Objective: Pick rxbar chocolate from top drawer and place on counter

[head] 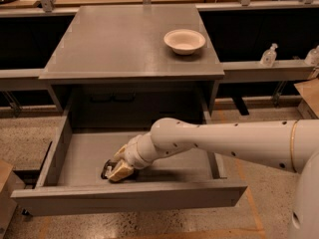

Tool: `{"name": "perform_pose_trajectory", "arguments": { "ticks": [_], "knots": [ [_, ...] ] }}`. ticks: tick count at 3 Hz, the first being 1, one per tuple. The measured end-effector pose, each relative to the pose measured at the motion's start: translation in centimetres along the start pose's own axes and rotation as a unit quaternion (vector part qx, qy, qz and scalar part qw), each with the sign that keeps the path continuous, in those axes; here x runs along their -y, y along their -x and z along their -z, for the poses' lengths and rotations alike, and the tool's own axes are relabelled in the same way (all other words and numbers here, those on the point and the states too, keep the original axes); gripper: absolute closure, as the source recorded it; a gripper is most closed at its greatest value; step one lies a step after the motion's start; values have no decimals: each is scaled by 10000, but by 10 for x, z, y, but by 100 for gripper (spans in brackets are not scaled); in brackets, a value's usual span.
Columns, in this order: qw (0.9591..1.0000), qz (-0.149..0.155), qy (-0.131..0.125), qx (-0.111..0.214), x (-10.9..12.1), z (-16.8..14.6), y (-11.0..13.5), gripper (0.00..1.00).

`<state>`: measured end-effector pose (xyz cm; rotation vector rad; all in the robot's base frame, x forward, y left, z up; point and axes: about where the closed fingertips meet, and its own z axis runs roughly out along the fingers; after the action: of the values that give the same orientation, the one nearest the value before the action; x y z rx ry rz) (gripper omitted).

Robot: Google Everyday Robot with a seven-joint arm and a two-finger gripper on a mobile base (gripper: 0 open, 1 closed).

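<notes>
The top drawer [65, 143] stands pulled open under the counter [124, 39]. My white arm reaches down into it from the right. My gripper [117, 169] is low over the drawer's grey bottom near the front. The rxbar chocolate [106, 170], a dark wrapper with white text, lies right at the tan fingertips, mostly hidden by them.
A white bowl [184, 41] sits on the counter's right side. Grey side shelves run left and right; bottles [268, 56] stand on the right shelf. A brown box corner [5, 183] is at the left edge on the speckled floor.
</notes>
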<state>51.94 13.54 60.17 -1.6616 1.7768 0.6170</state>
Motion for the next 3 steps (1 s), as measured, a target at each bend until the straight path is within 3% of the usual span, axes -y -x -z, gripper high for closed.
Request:
{"name": "perform_pose_trajectory", "arguments": {
  "ticks": [1, 2, 3],
  "knots": [
    [9992, 43, -377, 131, 24, 44, 22, 100],
    [9967, 69, -619, 513, 51, 102, 51, 100],
    [9923, 183, -700, 1004, 76, 163, 79, 100]
  ]
}}
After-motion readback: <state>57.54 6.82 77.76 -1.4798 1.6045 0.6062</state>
